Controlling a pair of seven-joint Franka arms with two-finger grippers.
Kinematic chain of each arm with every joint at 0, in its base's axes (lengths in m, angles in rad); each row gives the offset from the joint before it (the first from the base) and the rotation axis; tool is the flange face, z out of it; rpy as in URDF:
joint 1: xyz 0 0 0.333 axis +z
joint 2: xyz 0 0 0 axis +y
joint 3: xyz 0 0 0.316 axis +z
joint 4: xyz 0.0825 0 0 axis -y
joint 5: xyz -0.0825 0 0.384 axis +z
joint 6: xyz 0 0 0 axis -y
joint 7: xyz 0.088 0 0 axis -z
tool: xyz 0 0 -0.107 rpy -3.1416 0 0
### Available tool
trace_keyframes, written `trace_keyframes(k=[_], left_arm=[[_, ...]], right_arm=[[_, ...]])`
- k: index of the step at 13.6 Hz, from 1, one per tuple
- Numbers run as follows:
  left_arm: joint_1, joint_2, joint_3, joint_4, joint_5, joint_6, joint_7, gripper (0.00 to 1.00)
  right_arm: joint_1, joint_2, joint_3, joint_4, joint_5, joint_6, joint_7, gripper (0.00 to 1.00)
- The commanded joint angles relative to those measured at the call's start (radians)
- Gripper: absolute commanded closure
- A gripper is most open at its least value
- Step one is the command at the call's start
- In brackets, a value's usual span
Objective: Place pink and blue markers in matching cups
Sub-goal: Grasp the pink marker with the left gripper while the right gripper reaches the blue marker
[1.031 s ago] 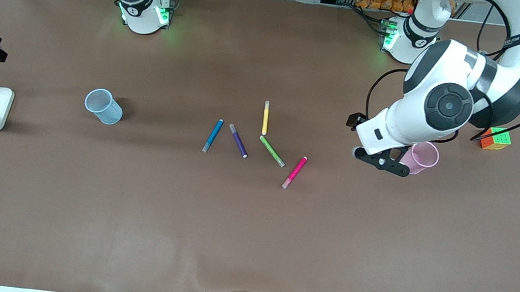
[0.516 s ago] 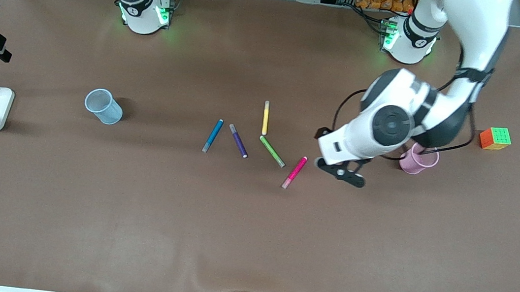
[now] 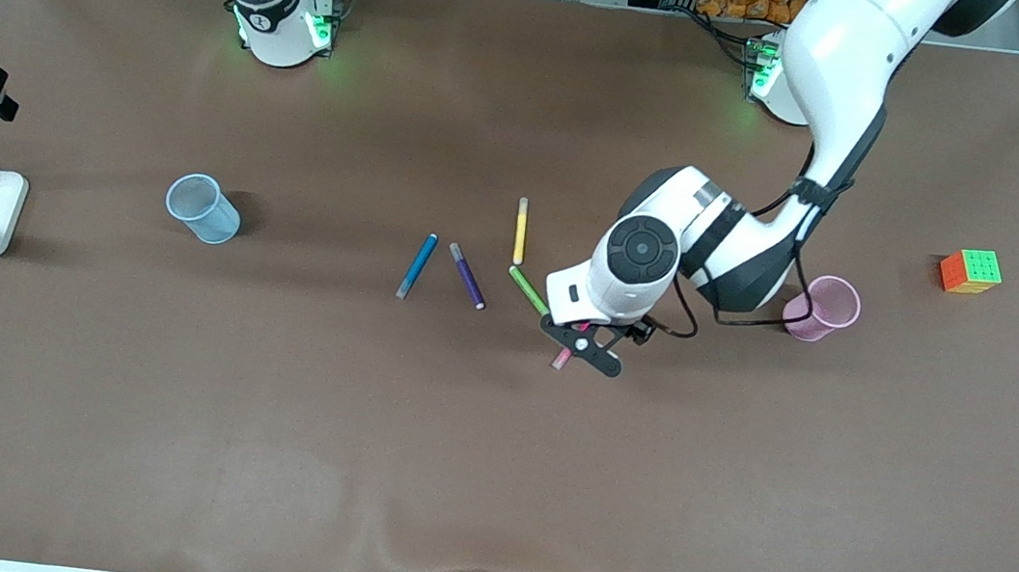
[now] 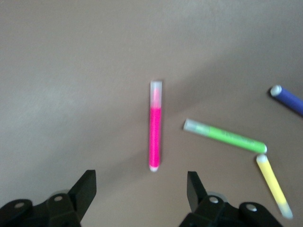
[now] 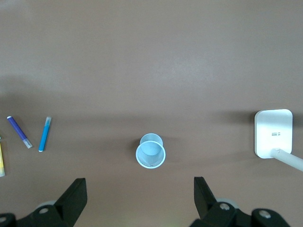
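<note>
Your left claw [image 3: 582, 342], fingers apart, sits centre-frame over the pink marker [image 4: 155, 131], whose long axis crosses the finger gap; right claw [image 5: 138, 198] waits open above the blue cup [image 5: 151, 154].

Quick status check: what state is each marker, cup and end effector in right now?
Pink marker: flat on table, not gripped.
Blue marker: flat on table.
Pink cup: upright, empty.
Blue cup: upright, empty.
Left end effector: open, over the pink marker.
Right end effector: open, waiting above the blue cup.
</note>
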Motion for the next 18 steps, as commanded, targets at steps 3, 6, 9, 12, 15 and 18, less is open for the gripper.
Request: trace_keyframes(k=[3,6,9,12,15,18], left_arm=[[-0.039,0.108,0.027,0.048,0.07,0.138,-0.003,0.21],[-0.054,0.145,0.038,0.047,0.083,0.204,-0.003,0.32],[-0.056,0.159,0.04,0.048,0.087,0.207,0.0,0.42],[-0.056,0.17,0.043,0.048,0.087,0.218,0.006,0.46],[-0.062,0.19,0.044,0.048,0.098,0.246,0.005,0.46],[-0.066,0.191,0.044,0.048,0.103,0.249,0.005,0.5]], right_arm=[[0.001,0.193,0.0,0.03,-0.034,-0.01,-0.005,0.0],[0.019,0.215,0.001,0.024,-0.079,0.036,-0.004,0.0],[0.086,0.263,0.003,0.011,-0.048,0.086,0.06,0.0],[0.161,0.336,0.003,-0.009,-0.048,0.149,0.269,0.0],[0.224,0.367,0.003,-0.092,0.011,0.272,0.301,0.0],[0.325,0.398,0.003,-0.166,0.058,0.407,0.498,0.0]])
